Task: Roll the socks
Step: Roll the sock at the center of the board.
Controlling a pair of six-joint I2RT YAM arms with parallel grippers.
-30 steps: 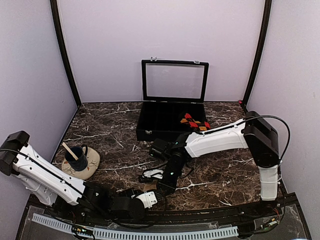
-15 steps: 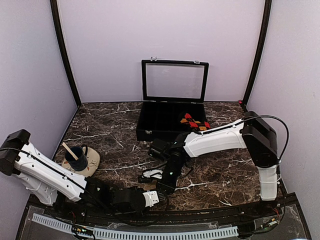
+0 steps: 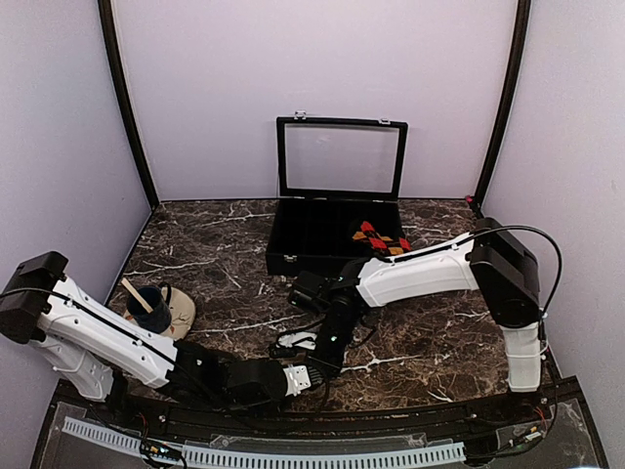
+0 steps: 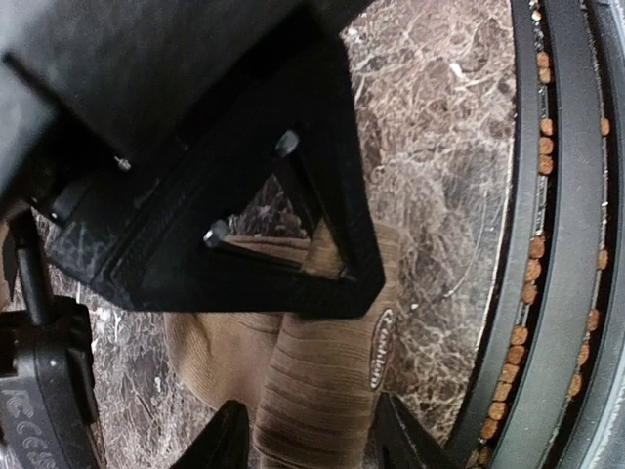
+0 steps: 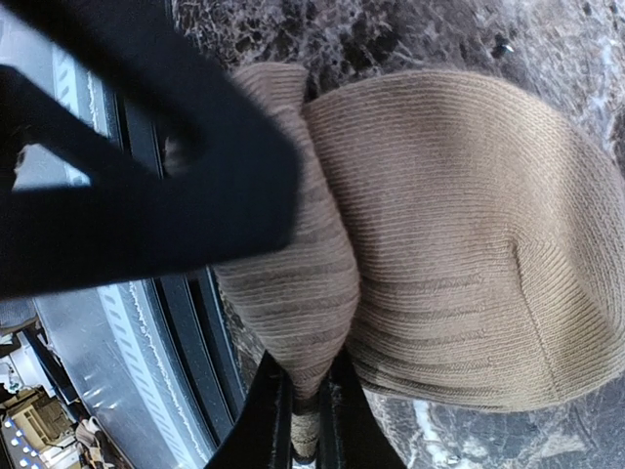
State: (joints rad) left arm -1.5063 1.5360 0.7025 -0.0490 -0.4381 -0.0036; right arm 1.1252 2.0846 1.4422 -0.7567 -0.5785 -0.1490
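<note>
Marble table, tan sock at 6 o'clock by the near edge, argyle sock in case at 12; right fingers pinch the tan fold, left fingers apart astride it, so best to hold the pinch and roll evenly.

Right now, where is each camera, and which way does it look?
Top: above and behind, looking down on the table; left arm and right arm show.
Left wrist: looking down past the left gripper at the tan sock.
Right wrist: looking down past the right gripper, pinching that sock.
Both wrist views share the sock.
</note>
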